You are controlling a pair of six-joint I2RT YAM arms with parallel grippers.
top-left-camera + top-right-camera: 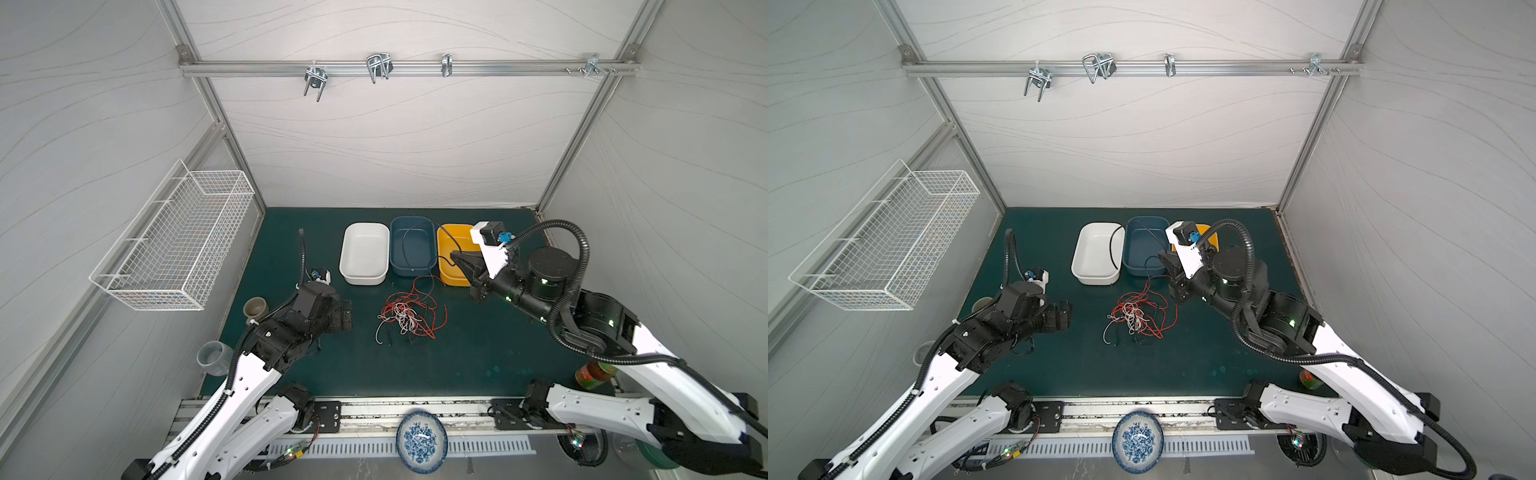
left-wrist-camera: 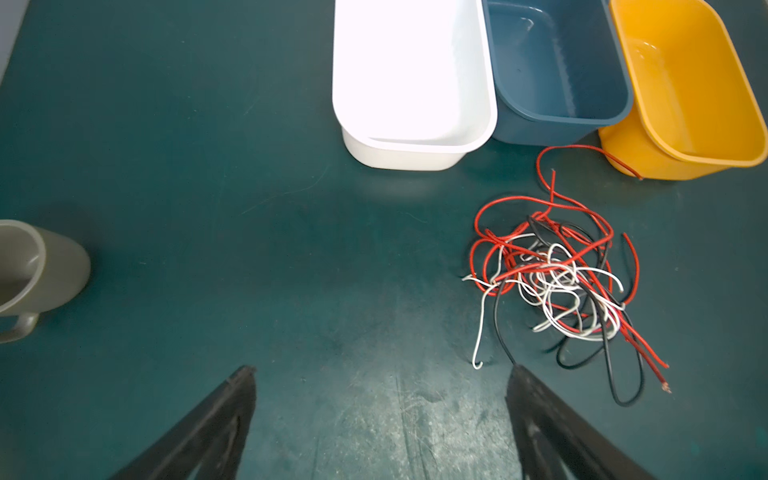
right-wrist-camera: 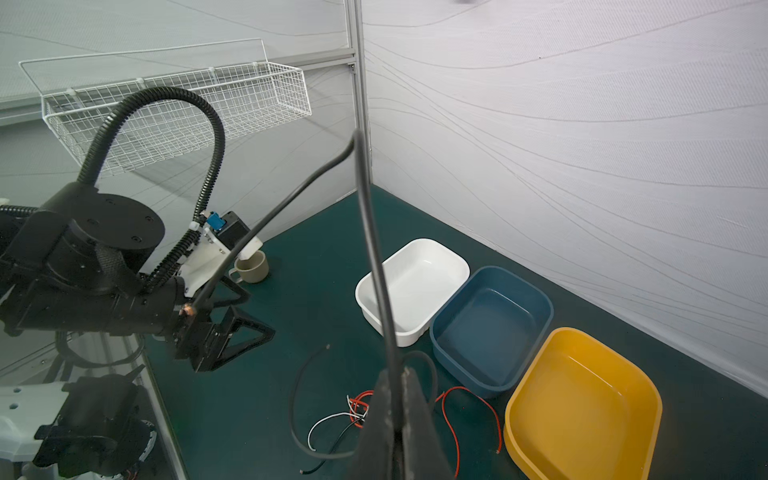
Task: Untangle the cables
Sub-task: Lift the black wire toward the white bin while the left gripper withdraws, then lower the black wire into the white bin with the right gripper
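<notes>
Table (image 1: 478, 353), dark green top. White wire basket (image 1: 174, 245) hangs on the left wall, clear of the table. Three trays sit side by side, close-packed, near the back edge: white tray (image 2: 415, 158), blue tray (image 2: 540, 131), yellow tray (image 2: 665, 162), running left to right in both top views. Left gripper (image 2: 380, 374) is low over the table's left half, jaws spread wide, holding nothing. Right gripper (image 3: 395, 374) is raised over the near end of the yellow tray, jaws clamped on one black cable (image 1: 409, 232), which arcs up and over the blue tray. Whether it is free of the heap cannot be told. The remaining cables (image 1: 409, 316), red, white and black, lie in a knotted heap near the table's centre, just front of the blue tray. Olive mug (image 1: 254, 309) stands by the left edge.
</notes>
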